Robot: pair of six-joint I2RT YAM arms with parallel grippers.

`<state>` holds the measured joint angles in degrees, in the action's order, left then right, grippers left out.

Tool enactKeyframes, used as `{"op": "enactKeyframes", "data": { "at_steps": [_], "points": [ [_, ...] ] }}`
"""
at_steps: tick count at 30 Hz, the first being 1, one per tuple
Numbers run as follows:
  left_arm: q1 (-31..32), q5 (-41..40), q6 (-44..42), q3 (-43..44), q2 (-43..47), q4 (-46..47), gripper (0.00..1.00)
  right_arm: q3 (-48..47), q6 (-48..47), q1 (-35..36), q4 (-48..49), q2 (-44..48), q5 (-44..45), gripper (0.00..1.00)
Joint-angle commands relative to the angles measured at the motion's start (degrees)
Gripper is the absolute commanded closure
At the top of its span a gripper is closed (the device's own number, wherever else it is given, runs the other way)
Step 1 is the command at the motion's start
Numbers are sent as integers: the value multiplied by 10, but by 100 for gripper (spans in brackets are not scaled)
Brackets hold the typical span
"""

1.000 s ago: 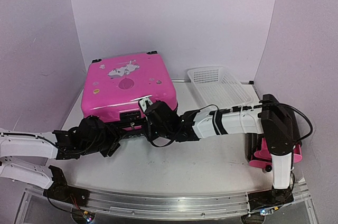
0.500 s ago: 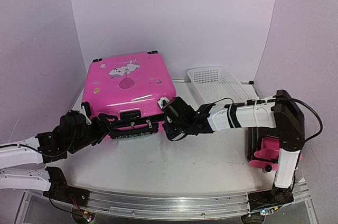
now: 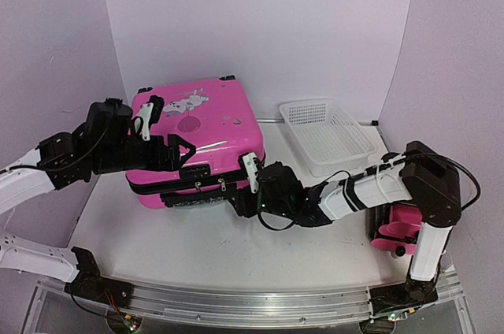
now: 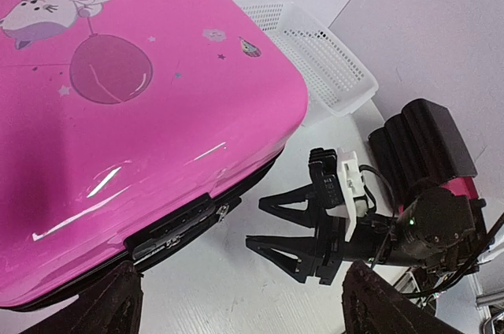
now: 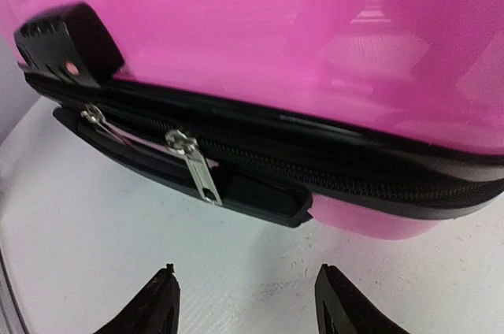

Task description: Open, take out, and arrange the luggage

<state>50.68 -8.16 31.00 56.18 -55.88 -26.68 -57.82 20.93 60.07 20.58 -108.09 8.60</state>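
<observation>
Nearest, low over the bench (image 3: 236, 247): right hand (image 4: 258, 224) now spread and empty, clamped shut a moment ago. Just beyond, the luggage (image 3: 213, 125) lying flat, zipper pulls (image 5: 197, 172) hanging free. Farther, left hand (image 3: 185, 154) raised from bench level to the left side of the lid (image 4: 118, 74), wide open, holding nothing. Probably zipper work unfinished, right hand returning to a pull next.

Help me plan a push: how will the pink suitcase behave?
The suitcase shows glossy reflections, so it would probably slip when gripped. Its moulded shell likely stays stiff. Resting on its broad side, it seems unlikely to tip.
</observation>
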Motion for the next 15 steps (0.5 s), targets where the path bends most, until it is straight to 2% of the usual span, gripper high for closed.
{"op": "enactKeyframes", "data": {
  "at_steps": [1, 5, 8, 11, 15],
  "points": [
    [-2, 18, -87, 103, -71, -103, 11, 5, 1, 21, 161, 1, 93, 39],
    [-12, 30, -95, 151, -113, -120, 10, -1, -39, 43, 208, -20, 138, 38],
    [-51, 72, -101, 167, -126, -121, 9, -18, -41, 48, 211, -41, 154, 39],
    [-92, 125, -108, 177, -134, -121, 9, -31, -48, 59, 212, -55, 179, 44],
    [-107, 129, -131, 189, -138, -130, 9, -51, -57, 65, 213, -78, 207, 47]
  ]
}}
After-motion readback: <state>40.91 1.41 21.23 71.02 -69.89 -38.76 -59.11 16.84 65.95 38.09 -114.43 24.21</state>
